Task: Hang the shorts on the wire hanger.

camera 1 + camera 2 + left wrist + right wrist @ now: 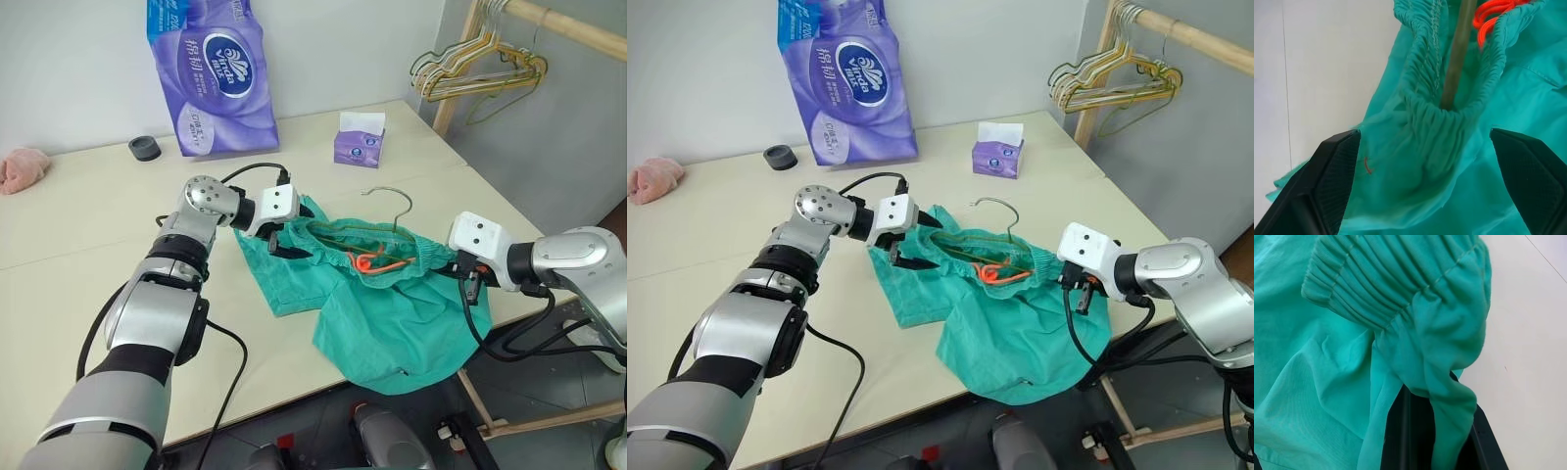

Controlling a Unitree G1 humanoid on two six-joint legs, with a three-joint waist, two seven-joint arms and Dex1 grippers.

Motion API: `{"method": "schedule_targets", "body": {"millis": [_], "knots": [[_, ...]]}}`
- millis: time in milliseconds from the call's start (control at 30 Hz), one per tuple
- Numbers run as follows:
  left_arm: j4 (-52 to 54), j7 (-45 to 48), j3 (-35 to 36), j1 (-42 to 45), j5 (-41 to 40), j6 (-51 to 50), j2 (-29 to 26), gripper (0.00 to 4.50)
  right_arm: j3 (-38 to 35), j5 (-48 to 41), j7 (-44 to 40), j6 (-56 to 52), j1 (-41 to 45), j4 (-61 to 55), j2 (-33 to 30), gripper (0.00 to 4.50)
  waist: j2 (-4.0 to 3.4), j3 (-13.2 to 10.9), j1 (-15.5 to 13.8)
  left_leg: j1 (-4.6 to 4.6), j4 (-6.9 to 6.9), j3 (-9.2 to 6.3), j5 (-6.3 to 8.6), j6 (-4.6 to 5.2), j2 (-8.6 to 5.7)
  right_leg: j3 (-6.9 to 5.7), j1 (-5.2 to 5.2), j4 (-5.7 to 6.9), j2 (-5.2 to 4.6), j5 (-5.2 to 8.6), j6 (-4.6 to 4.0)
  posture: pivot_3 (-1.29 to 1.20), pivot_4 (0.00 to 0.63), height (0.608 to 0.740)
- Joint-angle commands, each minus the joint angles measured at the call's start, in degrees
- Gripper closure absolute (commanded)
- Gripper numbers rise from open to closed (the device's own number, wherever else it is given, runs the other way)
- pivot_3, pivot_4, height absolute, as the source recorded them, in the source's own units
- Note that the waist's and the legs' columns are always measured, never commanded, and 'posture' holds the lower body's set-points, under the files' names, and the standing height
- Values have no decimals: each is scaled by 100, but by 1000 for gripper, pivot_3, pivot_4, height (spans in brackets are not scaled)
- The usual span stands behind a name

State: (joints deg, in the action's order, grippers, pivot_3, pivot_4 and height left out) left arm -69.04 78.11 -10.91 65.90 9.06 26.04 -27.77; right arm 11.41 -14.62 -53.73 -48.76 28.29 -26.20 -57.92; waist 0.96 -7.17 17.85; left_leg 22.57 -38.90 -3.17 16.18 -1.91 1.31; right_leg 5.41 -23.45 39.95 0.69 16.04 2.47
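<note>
Teal-green cloth, the shorts [377, 304], lies spread on the pale table [88, 235] near its front right corner, with one leg draping over the front edge. The gathered waistband faces the back of the table, and the bright orange drawstring [375, 261] is bunched in its opening. The wire hanger [390, 201] sits inside the waistband, its curved hook standing out past the cloth toward a small purple tissue box [359, 147]; in the left wrist view its thin bar runs into the waistband opening. The left gripper [277, 242] is at the waistband's left end with its black fingers [1334, 181] spread wide on either side of the gathered cloth, apparently not pinching it. The right gripper [470, 284] is at the waistband's right end, clamped on a fold of the shorts just below the elastic. A large purple tissue pack [211, 73] stands at the back, and a bundle of gold and green hangers [480, 73] hangs on a wooden rail.
</note>
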Motion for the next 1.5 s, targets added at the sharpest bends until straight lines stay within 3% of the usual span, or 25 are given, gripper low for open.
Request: {"method": "schedule_targets", "body": {"millis": [33, 233, 300, 433, 767, 1233, 1500], "knots": [[-5, -293, 178, 178, -78, -27, -107, 23, -168, 16, 35, 34, 114, -139, 1, 4500, 0, 0, -9, 0, 0, -1, 0, 0, 0, 0, 0, 0, 0, 0, 0, -293, 66, 740], [53, -86, 145, 54, -86, 33, -68, 23, -132, 41, 48, 71, 171, -75, 68, 4500, 0, 0, -15, 1, -1, -1, 0, 0, 2, -1, 0, 1, -2, 0, 0, -289, 64, 740], [59, 23, 124, -6, -64, 26, -90, 394, -128, 45, 46, 77, 179, -62, 77, 4500, 0, 0, -12, 0, -1, -1, 0, 0, 1, -1, 0, 1, -2, 0, 0, -288, 64, 740], [20, -49, 75, -72, 53, 116, -127, 1386, -129, 40, 55, 66, 193, -63, 99, 4500, 0, 0, -12, 0, 0, -1, 0, 0, 1, -1, 0, 1, -1, 0, 0, -290, 65, 740], [-95, -650, 287, 82, -56, 88, -86, 4368, -159, 49, 46, 42, 117, -112, 49, 4500, 0, 0, -14, 1, -1, -2, 0, 0, 3, -1, 0, 1, -2, 0, 0, -294, 67, 740], [453, -28, 733, 305, -729, -298, -67, 4439, -106, 148, 1, 97, -98, 41, -41, 4500, 0, 0, -15, 0, -1, 0, 0, 0, 3, 0, 0, 1, -2, 0, 0, -284, 69, 740], [1366, 569, 671, -33, -1134, -766, 193, 4439, 104, 282, 167, 97, 165, 225, 385, 4500, 0, 0, -17, -1, -1, -2, 0, 0, 6, 0, 0, 2, -2, 0, 0, -279, 69, 740]]}}
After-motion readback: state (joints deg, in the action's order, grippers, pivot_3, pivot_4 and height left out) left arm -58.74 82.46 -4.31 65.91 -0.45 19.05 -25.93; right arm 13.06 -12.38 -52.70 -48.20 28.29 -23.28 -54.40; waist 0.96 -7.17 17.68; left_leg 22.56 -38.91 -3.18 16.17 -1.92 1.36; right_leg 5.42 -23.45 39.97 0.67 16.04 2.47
